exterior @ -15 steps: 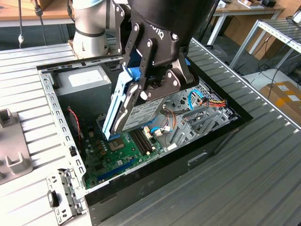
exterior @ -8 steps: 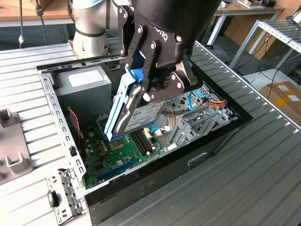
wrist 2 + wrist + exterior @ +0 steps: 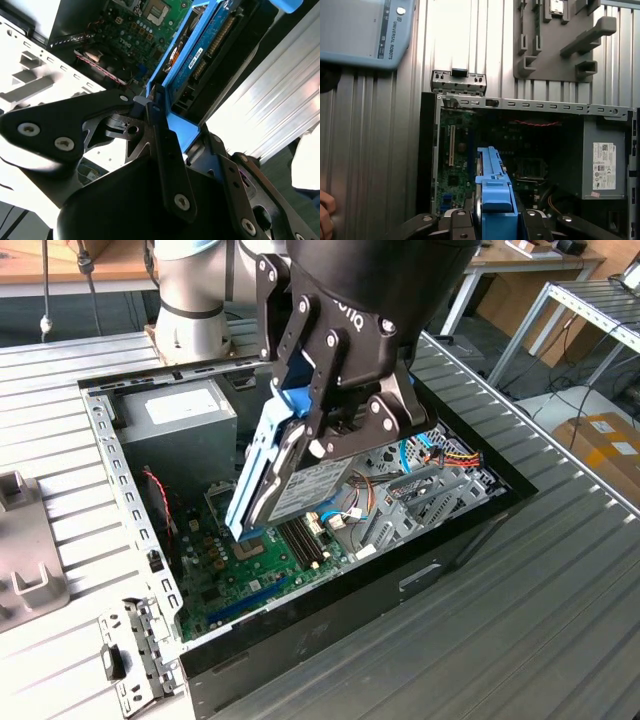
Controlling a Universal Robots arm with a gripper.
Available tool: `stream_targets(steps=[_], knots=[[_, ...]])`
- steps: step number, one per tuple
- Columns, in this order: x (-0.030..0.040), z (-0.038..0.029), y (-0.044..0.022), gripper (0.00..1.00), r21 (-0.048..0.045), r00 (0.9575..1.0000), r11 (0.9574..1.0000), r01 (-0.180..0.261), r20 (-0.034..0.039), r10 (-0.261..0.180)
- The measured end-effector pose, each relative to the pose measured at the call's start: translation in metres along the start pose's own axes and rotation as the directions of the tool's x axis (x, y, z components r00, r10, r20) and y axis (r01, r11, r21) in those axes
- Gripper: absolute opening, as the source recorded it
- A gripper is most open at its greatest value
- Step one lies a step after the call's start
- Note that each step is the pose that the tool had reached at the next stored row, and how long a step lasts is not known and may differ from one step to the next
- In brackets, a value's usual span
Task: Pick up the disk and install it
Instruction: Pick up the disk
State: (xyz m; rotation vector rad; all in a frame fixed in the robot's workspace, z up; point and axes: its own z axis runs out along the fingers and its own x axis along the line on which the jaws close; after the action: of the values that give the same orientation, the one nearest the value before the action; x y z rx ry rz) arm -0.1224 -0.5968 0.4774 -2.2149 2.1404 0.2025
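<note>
Above the open case (image 3: 330,632) on the ribbed desk (image 3: 520,610), the gripper (image 3: 350,430) holds the disk (image 3: 290,480) on edge and tilted, its fingers (image 3: 385,412) clamped on the upper end of the blue frame. The disk's lower end hangs over the motherboard (image 3: 250,575), beside the grey power supply (image 3: 180,425); in the first wrist view its blue tab (image 3: 496,192) sits between the fingers.

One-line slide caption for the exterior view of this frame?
Gripper holds the disk steeply tilted over the motherboard of the open computer case.
</note>
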Motion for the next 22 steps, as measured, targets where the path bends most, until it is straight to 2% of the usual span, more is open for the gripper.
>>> stream_targets(steps=[13, 19, 22], knots=[[0.0049, -0.0004, -0.0032, 0.37, 0.0000, 1.0000, 1.0000, 0.000, 0.0001, 0.000], [0.0115, -0.0011, -0.0047, 0.37, 0.0000, 1.0000, 1.0000, 0.000, 0.0001, 0.000], [0.0155, -0.0017, -0.0083, 0.37, -0.0005, 1.0000, 1.0000, 0.000, 0.0000, 0.000]])
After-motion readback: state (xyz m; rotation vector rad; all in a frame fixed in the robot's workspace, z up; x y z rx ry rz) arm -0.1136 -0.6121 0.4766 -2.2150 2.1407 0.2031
